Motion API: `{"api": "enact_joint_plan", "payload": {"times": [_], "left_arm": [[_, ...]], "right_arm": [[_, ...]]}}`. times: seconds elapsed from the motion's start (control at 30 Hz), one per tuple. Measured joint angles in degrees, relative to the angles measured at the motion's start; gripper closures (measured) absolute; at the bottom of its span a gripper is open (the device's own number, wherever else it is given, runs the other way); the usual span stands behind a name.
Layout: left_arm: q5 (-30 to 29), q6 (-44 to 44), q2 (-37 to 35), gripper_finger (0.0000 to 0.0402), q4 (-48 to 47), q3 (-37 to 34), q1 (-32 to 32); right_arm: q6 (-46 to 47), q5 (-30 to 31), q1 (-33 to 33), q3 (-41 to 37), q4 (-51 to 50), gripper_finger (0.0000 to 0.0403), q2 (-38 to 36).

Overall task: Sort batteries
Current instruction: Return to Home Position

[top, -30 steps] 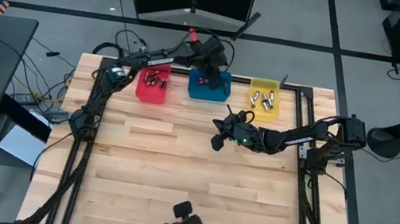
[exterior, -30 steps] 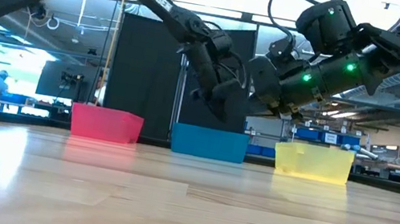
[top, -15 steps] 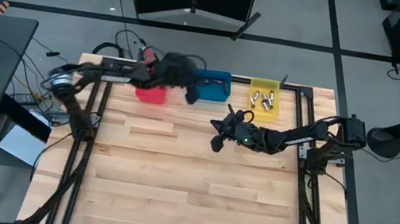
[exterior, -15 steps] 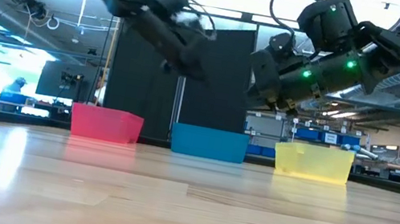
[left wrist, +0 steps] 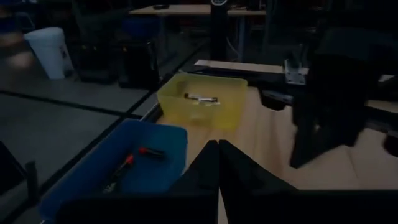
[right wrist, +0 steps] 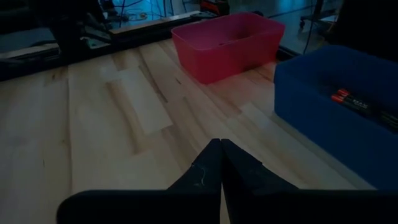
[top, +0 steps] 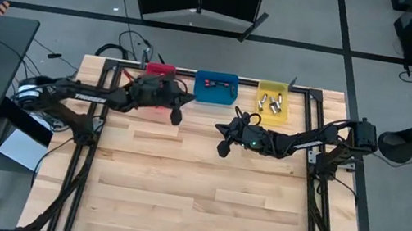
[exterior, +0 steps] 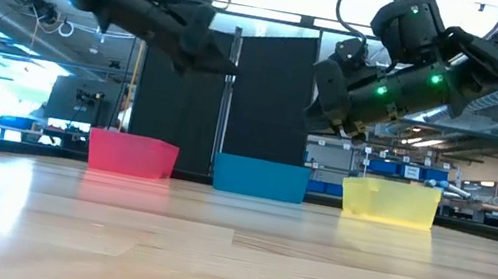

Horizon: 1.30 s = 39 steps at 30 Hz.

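Three bins stand in a row along the table's far edge: a red bin (top: pixel 162 69) partly under my left arm, a blue bin (top: pixel 216 89) and a yellow bin (top: pixel 272 102). Batteries lie in the blue bin (left wrist: pixel 127 163) and the yellow bin (top: pixel 272 104). My left gripper (top: pixel 175 116) hangs shut and empty above the table, just on the near side of the red bin, pointing almost level (exterior: pixel 227 68). My right gripper (top: pixel 223 146) is shut and empty too, held above the table on the near side of the blue bin (right wrist: pixel 220 147).
The near half of the wooden table (top: pixel 192 204) lies bare. Black frame rails (top: pixel 84 163) run along the left and right sides (top: pixel 317 199). Beyond the far edge stand dark panels and the room.
My left gripper has drawn back from above the blue bin toward the table's left and near side, swinging from a downward tilt to almost level. It has stayed shut. My right arm has kept its place.
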Motion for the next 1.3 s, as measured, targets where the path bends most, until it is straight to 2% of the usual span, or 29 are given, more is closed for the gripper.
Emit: {"api": "enact_joint_plan", "payload": {"times": [0.17, 0.43, 0.53, 0.8, 1.13, 1.3], "left_arm": [[0.1, 1.0, -2.3, 0.0392, 1.9, -2.9, -1.8], [0.0, 0.8, -3.0, 0.0392, 18.8, -11.4, -3.3], [1.7, -0.9, -4.9, 0.0392, 20.7, -14.1, -3.3], [2.7, -2.6, -15.6, 0.0392, 20.7, -20.7, -3.8], [0.1, -4.4, -29.6, 0.0392, 20.2, -29.1, -6.2], [-3.3, -5.8, -36.8, 0.0392, 20.1, -34.0, -8.1]], "right_arm": [[-0.1, 0.0, -0.1, 0.0, -0.2, 0.0392, 0.0], [-0.4, 0.0, -0.1, 0.0, -0.5, 0.0392, 0.0], [-0.4, 0.0, -0.1, 0.0, -0.5, 0.0392, 0.0], [-1.0, -0.3, -0.1, 0.0, -0.8, 0.0392, 0.0], [-1.0, -0.5, -0.3, 0.0, -0.8, 0.0392, 0.0], [-1.0, -1.0, -0.3, 0.0, -0.8, 0.0392, 0.0]]}}
